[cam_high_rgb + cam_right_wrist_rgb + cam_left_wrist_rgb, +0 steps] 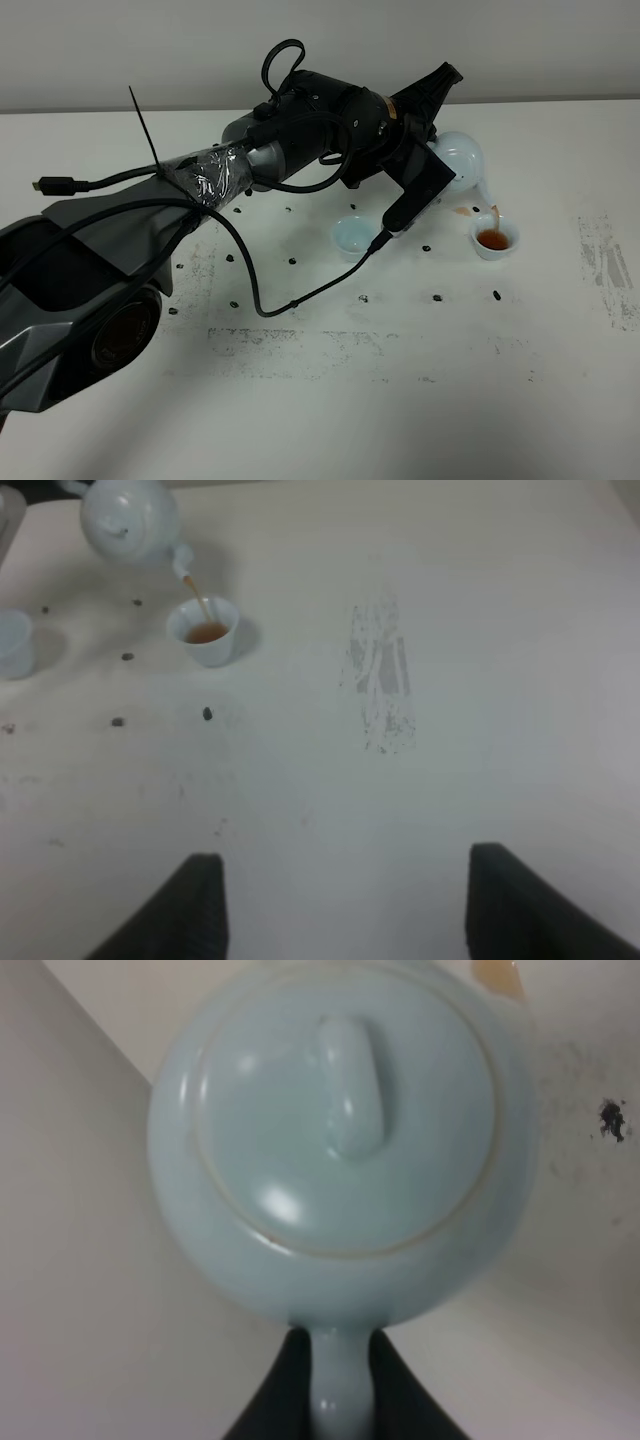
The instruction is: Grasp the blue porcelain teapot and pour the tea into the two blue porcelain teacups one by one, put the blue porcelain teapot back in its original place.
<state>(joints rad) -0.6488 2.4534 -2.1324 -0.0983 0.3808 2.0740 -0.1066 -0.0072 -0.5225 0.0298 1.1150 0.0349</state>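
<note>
The blue porcelain teapot hangs tilted above the table, and my left gripper is shut on its loop handle. In the left wrist view the teapot's lid fills the frame, with dark fingers on either side of the handle. A thin brown stream runs from the spout into the right teacup, which holds brown tea. The left teacup stands empty beside my arm. My right gripper hovers open over bare table, well away from the cups.
Small dark specks dot the white table around the cups. A small tea spill lies beside the right teacup. A scuffed grey patch marks the table to the right. My left arm's cable loops over the table.
</note>
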